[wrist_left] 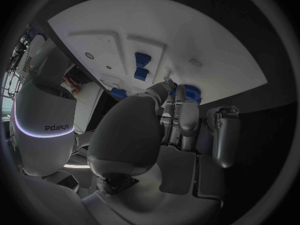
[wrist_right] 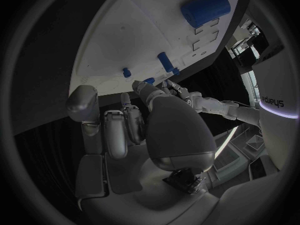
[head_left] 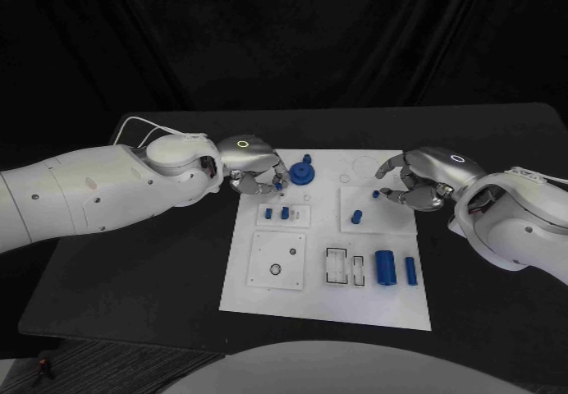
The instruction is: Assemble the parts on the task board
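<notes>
The white task board (head_left: pixel 355 308) lies mid-table. My left hand (head_left: pixel 252 171) hovers over its far left corner with fingers curled, fingertips right beside a blue gear-like part (head_left: pixel 304 172) (wrist_left: pixel 190 93). It grips a small blue peg. My right hand (head_left: pixel 417 182) is over the far right part of the board, and its thumb and a finger hover near a small blue part (head_left: pixel 377 194) (wrist_right: pixel 150 80). A blue peg (head_left: pixel 355 217) stands just ahead of it. Two short blue pegs (head_left: pixel 276 213) (wrist_left: pixel 142 66) stand near the left hand.
A thick blue cylinder (head_left: pixel 385 265) (wrist_right: pixel 205 8) and a thinner one (head_left: pixel 410 270) lie on the board's near right. Beside them are two outlined slots (head_left: pixel 345 267) and a raised square plate with a hole (head_left: pixel 276 261). Black table surrounds the board.
</notes>
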